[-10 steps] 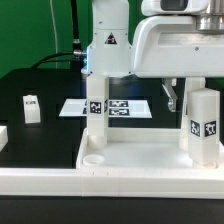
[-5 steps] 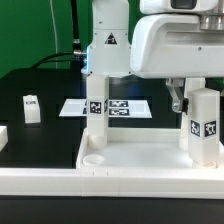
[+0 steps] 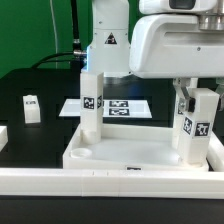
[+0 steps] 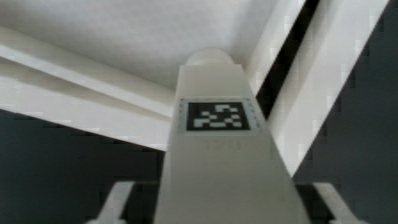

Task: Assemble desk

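ok so quick status: the white tabletop (image 3: pixel 135 150) lies flat on the black desk (image 3: pixel 40 140), just behind the long white rail (image 3: pixel 40 182) at the front. 3 legs stand upright in it, the left leg (image 3: pixel 91 105) at the far corner on the exterior view's left and two right legs (image 3: pixel 197 135) on the exterior view's right, all w/ tags facing the cam. A round socket (image 3: pixel 82 155) shows in the near corner on the exterior view's left. The tool (image 3: pixel 192 100) is down over the top of the near right leg. In the wrist view its fingers (image 4: pixel 125 203) sit either side of that leg, v close, and they're actually clamped on it. A loose leg (image 3: pixel 30 107) lies by itself on the desk, well apart on the exterior view's left. The marker board (image 3: pixel 128 105) lies flat behind the tabletop.
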`<state>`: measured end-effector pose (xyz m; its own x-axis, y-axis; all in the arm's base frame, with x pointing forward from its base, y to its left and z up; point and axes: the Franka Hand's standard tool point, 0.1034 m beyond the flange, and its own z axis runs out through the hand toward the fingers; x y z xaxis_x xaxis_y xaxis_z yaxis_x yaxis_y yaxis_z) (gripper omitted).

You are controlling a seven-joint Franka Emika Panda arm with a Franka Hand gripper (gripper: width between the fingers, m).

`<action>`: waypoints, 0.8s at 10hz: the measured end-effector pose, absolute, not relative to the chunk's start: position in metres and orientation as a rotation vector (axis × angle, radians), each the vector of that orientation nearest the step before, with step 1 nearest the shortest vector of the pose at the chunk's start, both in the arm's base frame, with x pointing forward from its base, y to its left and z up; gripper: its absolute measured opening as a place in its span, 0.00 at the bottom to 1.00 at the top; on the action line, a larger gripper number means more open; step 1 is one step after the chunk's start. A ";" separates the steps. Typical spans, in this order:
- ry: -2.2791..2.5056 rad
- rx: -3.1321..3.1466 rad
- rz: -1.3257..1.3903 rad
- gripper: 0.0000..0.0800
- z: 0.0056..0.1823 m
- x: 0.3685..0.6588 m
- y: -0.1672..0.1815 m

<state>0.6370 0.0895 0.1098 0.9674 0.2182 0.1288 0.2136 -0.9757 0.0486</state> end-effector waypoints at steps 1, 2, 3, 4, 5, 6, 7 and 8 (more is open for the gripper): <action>0.240 3.095 0.209 0.36 0.110 0.637 0.089; 0.148 3.105 0.211 0.36 0.110 0.637 0.090; 0.043 3.113 0.212 0.36 0.110 0.637 0.090; -0.041 3.117 0.213 0.36 0.110 0.637 0.090; -0.191 3.120 0.214 0.36 0.110 0.637 0.089; -0.388 3.118 0.213 0.36 0.110 0.637 0.088; -0.547 3.102 0.210 0.36 0.108 0.636 0.088; -0.695 3.083 0.212 0.36 0.107 0.636 0.089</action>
